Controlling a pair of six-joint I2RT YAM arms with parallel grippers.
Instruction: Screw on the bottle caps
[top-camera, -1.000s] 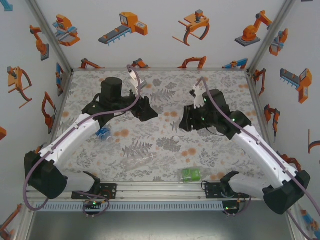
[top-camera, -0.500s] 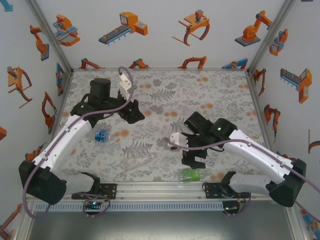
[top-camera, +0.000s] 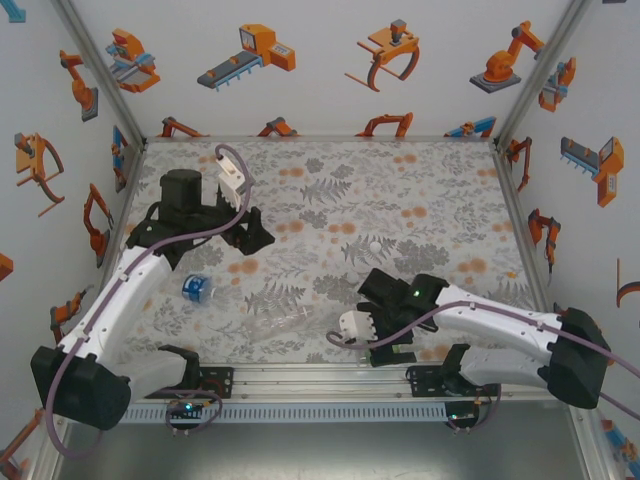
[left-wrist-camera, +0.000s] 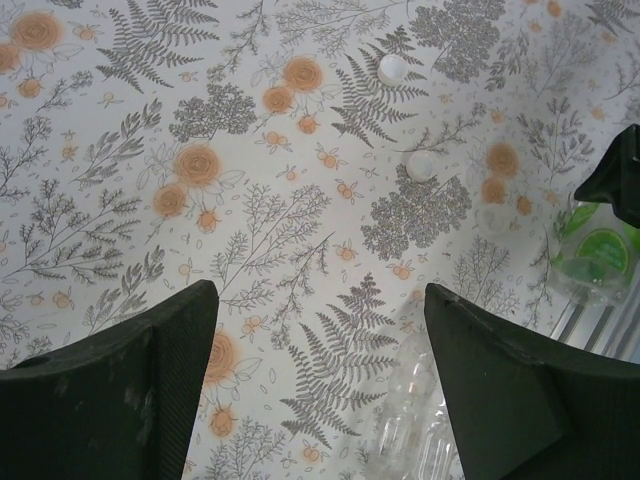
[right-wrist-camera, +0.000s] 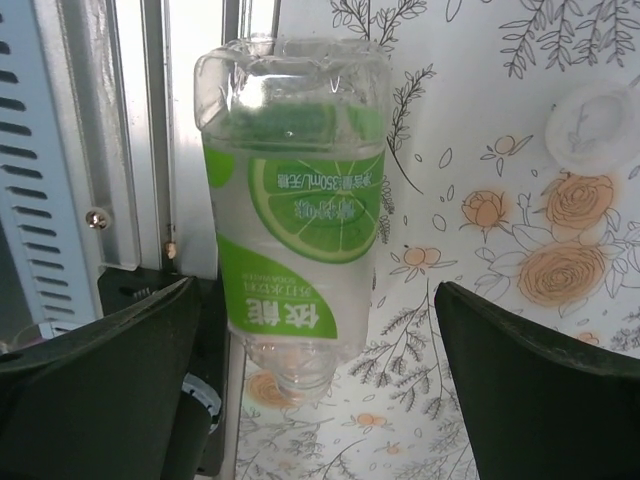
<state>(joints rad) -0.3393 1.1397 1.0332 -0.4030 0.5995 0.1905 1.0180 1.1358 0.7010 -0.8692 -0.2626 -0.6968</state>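
The green-labelled bottle (right-wrist-camera: 295, 210) lies by the metal rail at the table's near edge, its open neck (right-wrist-camera: 300, 372) bare and pointing at my right gripper (right-wrist-camera: 315, 395). That gripper is open, a finger on each side of the neck, touching nothing. A white cap (right-wrist-camera: 592, 125) lies beyond the bottle. My left gripper (left-wrist-camera: 320, 390) is open above the cloth, with the clear plain bottle (left-wrist-camera: 420, 425) just inside its right finger (left-wrist-camera: 530, 390). Two white caps (left-wrist-camera: 392, 68) (left-wrist-camera: 421, 165) lie farther out. The blue-labelled bottle (top-camera: 197, 288) lies under the left arm.
The aluminium rail (right-wrist-camera: 150, 130) and a slotted cable duct (right-wrist-camera: 40, 200) run right beside the green-labelled bottle. In the top view my right gripper (top-camera: 385, 345) hangs low over the near edge and my left gripper (top-camera: 252, 236) is at mid-left. Enclosure walls (top-camera: 120, 190) hem in the flowered cloth.
My right arm swung from mid-table down to the near edge over the green-labelled bottle and opened wide. My left arm drew left and its jaws widened. The blue-labelled bottle shifted slightly nearer.
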